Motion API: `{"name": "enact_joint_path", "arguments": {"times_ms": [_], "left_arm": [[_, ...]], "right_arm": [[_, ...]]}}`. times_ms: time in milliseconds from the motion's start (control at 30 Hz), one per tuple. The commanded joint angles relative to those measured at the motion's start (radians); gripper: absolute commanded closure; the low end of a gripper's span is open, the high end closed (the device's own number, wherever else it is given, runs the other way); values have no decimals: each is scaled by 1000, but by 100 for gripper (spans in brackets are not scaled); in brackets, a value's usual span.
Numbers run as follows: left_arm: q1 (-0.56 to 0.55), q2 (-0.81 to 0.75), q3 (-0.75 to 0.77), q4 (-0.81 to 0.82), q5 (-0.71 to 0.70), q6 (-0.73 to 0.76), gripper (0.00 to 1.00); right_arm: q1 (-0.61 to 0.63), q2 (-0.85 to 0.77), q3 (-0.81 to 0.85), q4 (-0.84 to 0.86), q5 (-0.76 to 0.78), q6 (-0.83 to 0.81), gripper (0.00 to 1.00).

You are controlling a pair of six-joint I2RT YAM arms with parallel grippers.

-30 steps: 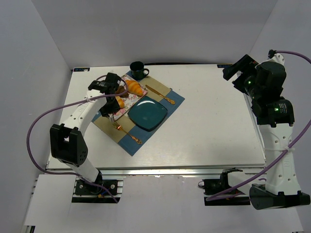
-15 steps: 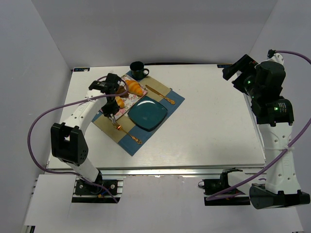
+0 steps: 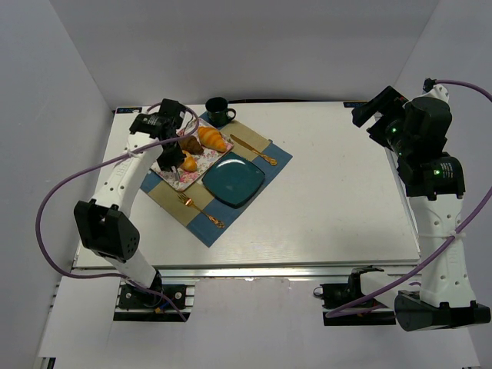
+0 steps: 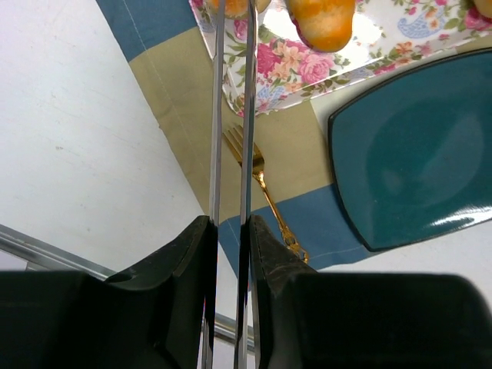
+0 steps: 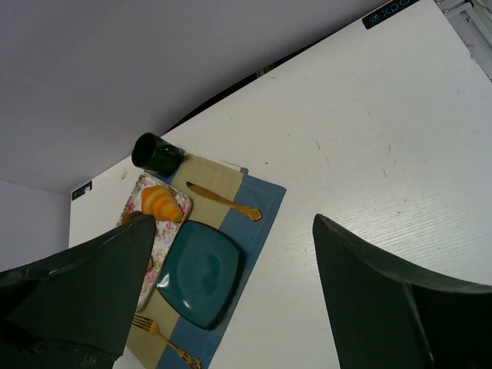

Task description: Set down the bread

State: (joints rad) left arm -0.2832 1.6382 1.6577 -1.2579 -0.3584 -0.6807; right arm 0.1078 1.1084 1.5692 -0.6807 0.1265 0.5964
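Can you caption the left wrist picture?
Left gripper squeezes metal tongs toward bread on the flowery tray, beside a teal plate.

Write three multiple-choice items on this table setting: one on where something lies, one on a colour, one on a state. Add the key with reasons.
1. Where does the fork lie?
A. Standing in a glass.
B. On the placemat, beside the square plate.
C. On the floor.

2. What colour is the square plate?
A. Red.
B. White.
C. Teal.

3. How is the right claw?
A. Open, with nothing in it.
B. Shut on a spoon.
C. Shut on a napkin.

Key:
1 B: the top view shows the fork flat on the mat along the plate's near edge.
2 C: the plate looks dark blue-green in every view.
3 A: its wrist view shows the two fingers wide apart with nothing between them.
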Motion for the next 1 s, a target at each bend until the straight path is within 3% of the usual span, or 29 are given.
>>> {"name": "enact_joint_path", "arguments": {"times_ms": [0,267,400,700,967], "left_arm": [[6,-38,65,-28,36,42,67],[-23,-37,103,2,185,55,66],[-97,-31,99,40,225,33,66],[-278,43,123,135,242,-31,66],[-310,104,119,169,239,-19,66]], "right_arm": [[3,-7,8,36,-11,8,11],[3,-8,14,36,2,9,11],[3,-12,14,33,9,9,11],[1,-24,8,27,21,11,11],[3,-25,12,21,33,-6,11]]}}
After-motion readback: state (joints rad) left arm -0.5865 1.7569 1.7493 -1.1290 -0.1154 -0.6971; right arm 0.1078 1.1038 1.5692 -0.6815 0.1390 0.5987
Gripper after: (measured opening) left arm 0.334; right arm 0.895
